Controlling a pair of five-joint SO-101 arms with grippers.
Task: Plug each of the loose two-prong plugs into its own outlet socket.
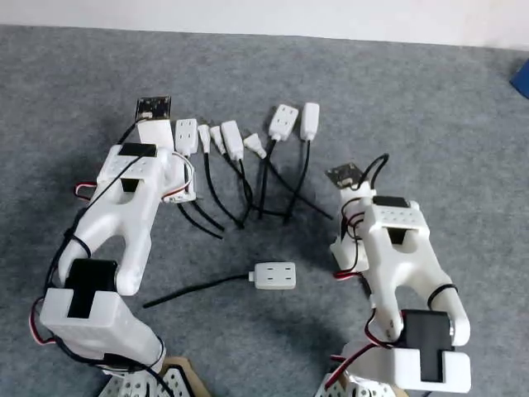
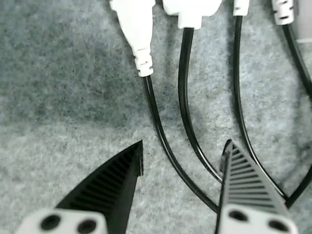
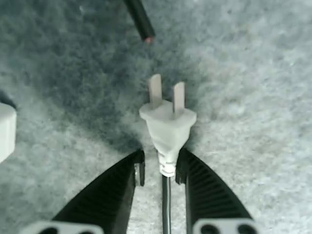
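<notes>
My right gripper (image 3: 159, 168) is closing on the rear of a white two-prong plug (image 3: 168, 126), whose prongs point away from it just above the grey carpet. A white outlet socket (image 1: 274, 275) lies on its black cable in the middle of the table, left of the right arm (image 1: 388, 240); its corner (image 3: 5, 130) shows beside that plug. My left gripper (image 2: 183, 153) is open, low over black cables (image 2: 187, 122) that run to white plug bodies (image 2: 139, 36). Several white sockets and plugs (image 1: 232, 139) lie in a row at the back.
Black cables (image 1: 248, 198) fan from the back row toward the table's middle. A cut cable end (image 3: 141, 22) lies ahead of the plug at my right gripper. Grey carpet (image 1: 430, 124) covers the table; a blue object (image 1: 522, 78) sits at the right edge.
</notes>
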